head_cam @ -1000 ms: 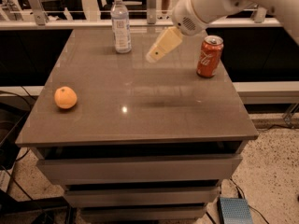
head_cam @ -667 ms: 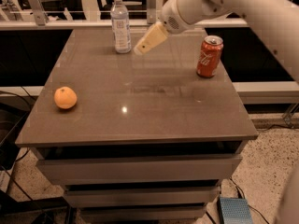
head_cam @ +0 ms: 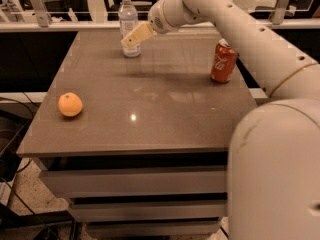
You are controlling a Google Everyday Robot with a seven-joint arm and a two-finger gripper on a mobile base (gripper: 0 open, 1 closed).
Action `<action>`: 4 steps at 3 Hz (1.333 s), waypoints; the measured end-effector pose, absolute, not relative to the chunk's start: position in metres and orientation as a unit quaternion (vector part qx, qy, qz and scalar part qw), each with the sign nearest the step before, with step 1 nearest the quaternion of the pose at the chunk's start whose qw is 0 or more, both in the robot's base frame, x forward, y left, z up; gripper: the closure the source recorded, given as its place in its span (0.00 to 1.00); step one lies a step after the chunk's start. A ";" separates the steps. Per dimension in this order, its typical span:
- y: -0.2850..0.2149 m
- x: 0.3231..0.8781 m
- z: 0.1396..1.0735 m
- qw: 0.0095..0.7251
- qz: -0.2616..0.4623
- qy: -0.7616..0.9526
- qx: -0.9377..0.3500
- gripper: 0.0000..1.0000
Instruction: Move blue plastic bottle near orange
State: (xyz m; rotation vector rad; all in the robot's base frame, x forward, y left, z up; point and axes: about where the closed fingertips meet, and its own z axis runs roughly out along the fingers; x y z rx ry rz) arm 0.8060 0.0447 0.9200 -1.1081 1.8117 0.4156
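The blue plastic bottle (head_cam: pixel 127 15), clear with a white cap and pale label, stands upright at the far edge of the table, left of centre. The orange (head_cam: pixel 70 104) lies near the table's left edge, well in front of the bottle. My gripper (head_cam: pixel 130 39), tan at its tip, reaches in from the right on the white arm. Its tip lies over the bottle's lower half in the picture. I cannot tell whether it touches the bottle.
A red Coca-Cola can (head_cam: pixel 223 61) stands near the right edge of the brown table (head_cam: pixel 150 119). My white arm (head_cam: pixel 240 29) crosses above the table's right side. Railings and chairs stand behind the table.
My gripper has moved left and toward the far edge, from midway between can and bottle to right at the bottle. Bottle, orange and can have not moved.
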 end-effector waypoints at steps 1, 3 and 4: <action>0.075 0.840 0.908 0.478 0.202 0.739 -0.430 0.00; 0.115 0.864 0.911 0.496 0.266 0.720 -0.407 0.40; 0.110 0.864 0.917 0.506 0.276 0.713 -0.399 0.63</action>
